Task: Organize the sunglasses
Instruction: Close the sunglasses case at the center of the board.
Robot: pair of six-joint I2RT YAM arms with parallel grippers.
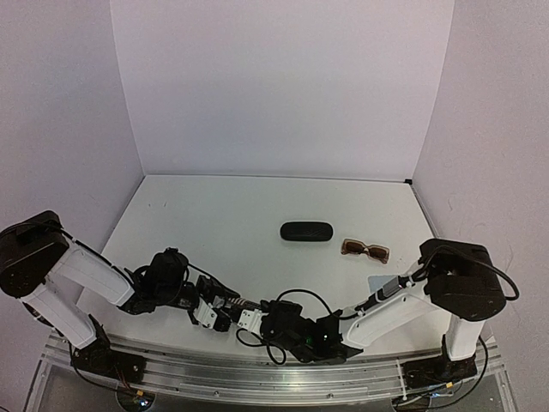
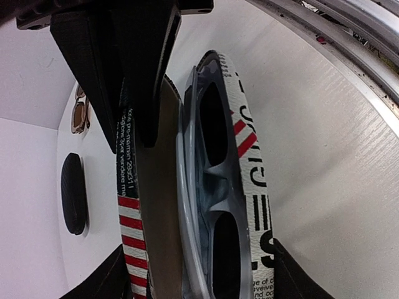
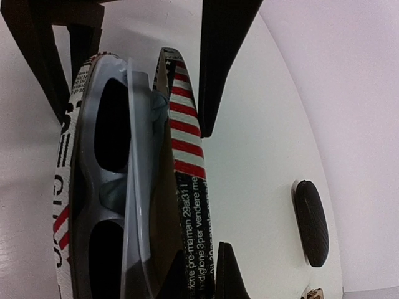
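The white sunglasses [image 2: 212, 180] lie inside the open striped case [image 2: 252, 168], low over the near edge of the table [image 1: 214, 215], where both arms meet. The right gripper [image 2: 124, 121] pinches the edge of the case's lid. The left gripper [image 2: 199, 277] has its jaws spread, one finger on each side of the case. The brown sunglasses [image 1: 365, 250] lie farther back, just beside the black case [image 1: 306, 232].
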